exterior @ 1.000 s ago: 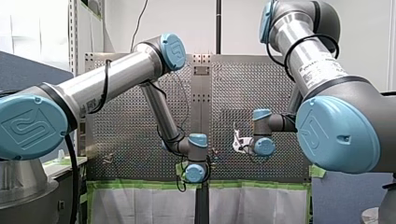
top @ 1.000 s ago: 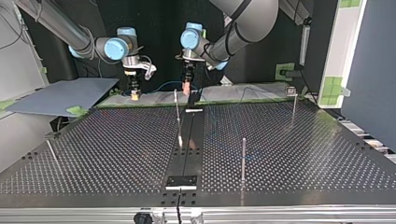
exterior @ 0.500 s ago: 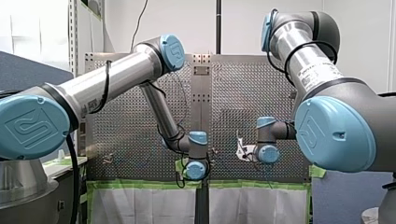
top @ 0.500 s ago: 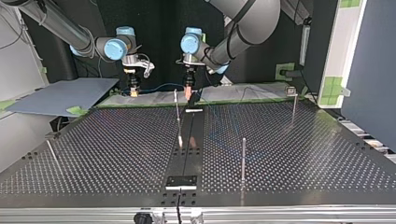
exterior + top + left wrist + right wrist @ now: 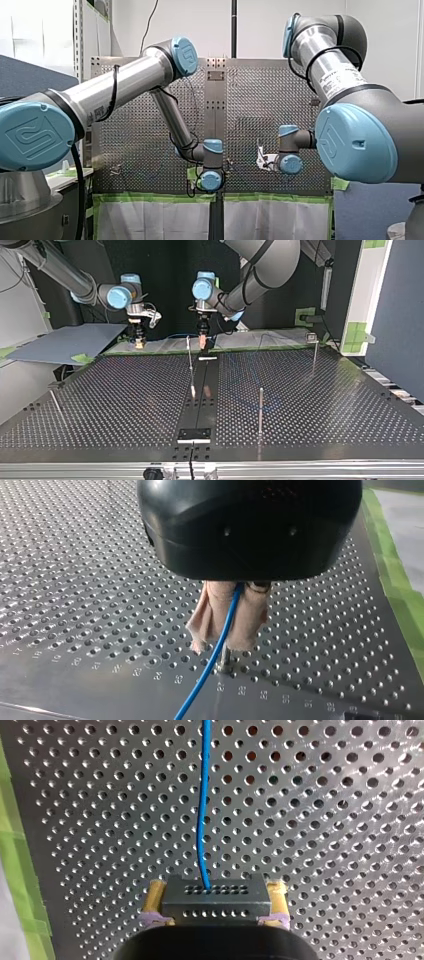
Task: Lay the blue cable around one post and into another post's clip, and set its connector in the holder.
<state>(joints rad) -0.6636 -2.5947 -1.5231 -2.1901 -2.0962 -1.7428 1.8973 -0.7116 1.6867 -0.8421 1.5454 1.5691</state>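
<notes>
In the top view my right gripper (image 5: 138, 343) has shifted toward 9 o'clock since a second ago, its yellow pads clamped on the connector (image 5: 215, 900). My left gripper (image 5: 227, 642) pinches the blue cable (image 5: 202, 795). A post (image 5: 190, 362) stands just beside it at 8 o'clock.

Top view's dark across the upper half for me, overhead light glinting off the table (image 5: 325, 405) lower down; front view's evenly bright.

Front behind arms (image 5: 125, 85), top opposite, wrists close over shared table (image 5: 300, 390)
</notes>
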